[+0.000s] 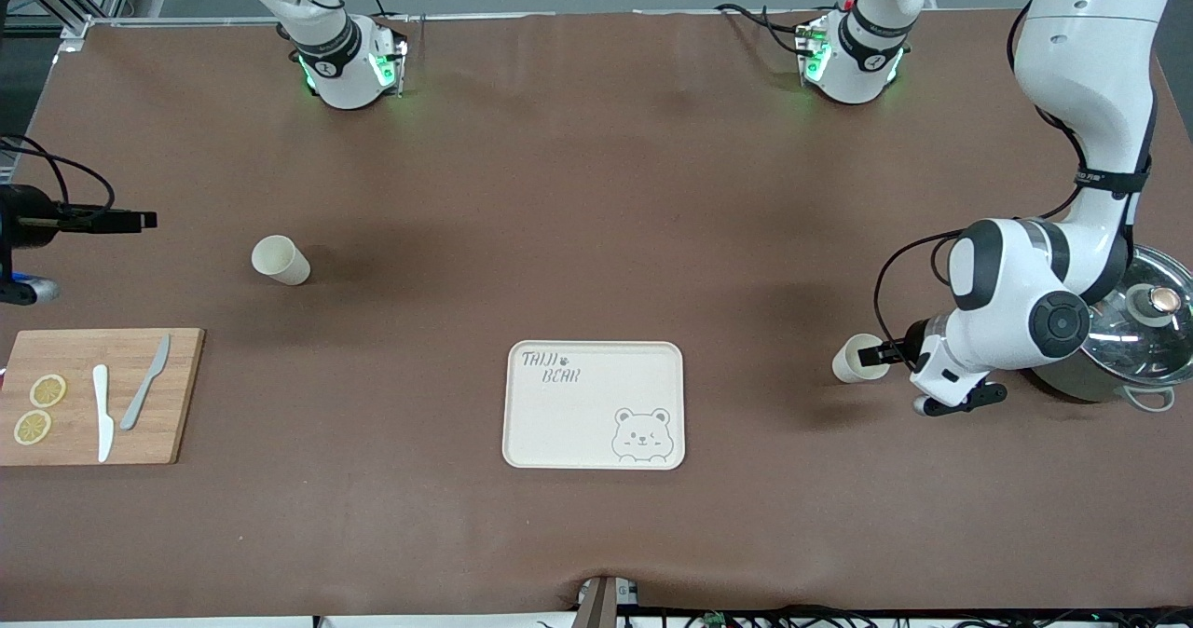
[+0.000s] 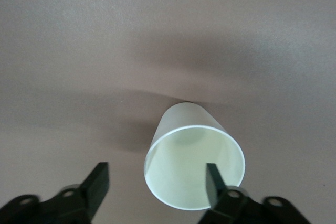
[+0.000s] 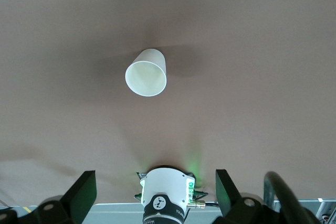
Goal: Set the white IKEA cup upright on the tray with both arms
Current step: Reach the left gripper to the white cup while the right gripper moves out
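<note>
Two white cups stand upright on the brown table. One cup stands toward the left arm's end, its mouth facing my left gripper. In the left wrist view that gripper is open. One finger is at the cup's mouth and the other is outside its wall. The second cup stands toward the right arm's end and also shows in the right wrist view. My right gripper is open and empty, apart from it. The cream tray is bare.
A wooden cutting board with two lemon slices, a white knife and a grey knife lies at the right arm's end. A steel pot with a lid stands at the left arm's end, close beside the left arm's wrist.
</note>
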You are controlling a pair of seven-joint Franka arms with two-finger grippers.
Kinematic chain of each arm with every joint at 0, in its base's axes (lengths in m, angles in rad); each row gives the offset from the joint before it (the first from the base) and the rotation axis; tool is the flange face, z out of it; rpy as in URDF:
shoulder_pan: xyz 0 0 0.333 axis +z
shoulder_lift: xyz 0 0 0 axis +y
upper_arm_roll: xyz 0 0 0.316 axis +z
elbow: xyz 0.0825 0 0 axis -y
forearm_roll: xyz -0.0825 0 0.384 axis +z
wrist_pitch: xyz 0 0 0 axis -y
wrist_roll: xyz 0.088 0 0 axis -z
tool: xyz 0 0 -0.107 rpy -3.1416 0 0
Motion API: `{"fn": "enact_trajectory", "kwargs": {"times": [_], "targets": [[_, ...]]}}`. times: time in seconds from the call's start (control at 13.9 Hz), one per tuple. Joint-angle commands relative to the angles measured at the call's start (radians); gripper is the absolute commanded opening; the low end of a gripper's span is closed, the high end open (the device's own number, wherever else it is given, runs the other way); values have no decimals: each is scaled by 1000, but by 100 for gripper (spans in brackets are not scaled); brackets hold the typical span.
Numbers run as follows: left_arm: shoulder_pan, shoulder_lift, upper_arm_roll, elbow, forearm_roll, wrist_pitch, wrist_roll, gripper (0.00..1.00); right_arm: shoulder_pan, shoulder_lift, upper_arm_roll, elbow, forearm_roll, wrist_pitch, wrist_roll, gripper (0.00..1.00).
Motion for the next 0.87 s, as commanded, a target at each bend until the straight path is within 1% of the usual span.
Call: {"fn": "enact_trajectory", "kwargs": {"times": [0.0,0.07,0.14,0.22,0.29,0.43,0.58,0.65,0.79], "targets": [[2,0,-2,-11,-5,13,-4,27,-19,-35,14,-79,23,46,15,100],[2,3,-2,-11,-5,13,-7,20,-23,-43,14,-95,23,54,29,100],[1,3,-2,-11,-5,13,-9,14,-30,-45,14,-102,23,75,31,100],[1,5,-2,-11,-5,13,-10,4,-33,-45,14,-113,23,101,31,100],[-2,6,-2,-11,-5,13,-12,0,-33,-54,16,-150,23,142,31,100],[-7,6,-2,-7,-5,13,-13,0,-31,-133,16,-283,23,285,29,100],[-15,2,-2,4,-3,13,-10,0,-31,-190,16,-416,23,420,-7,100],[-25,-5,-2,10,-3,13,-10,0,-28,-212,16,-464,23,477,-20,100],[-45,-37,-4,32,-3,-1,-10,0,-24,-224,17,-512,23,503,-52,100]]}}
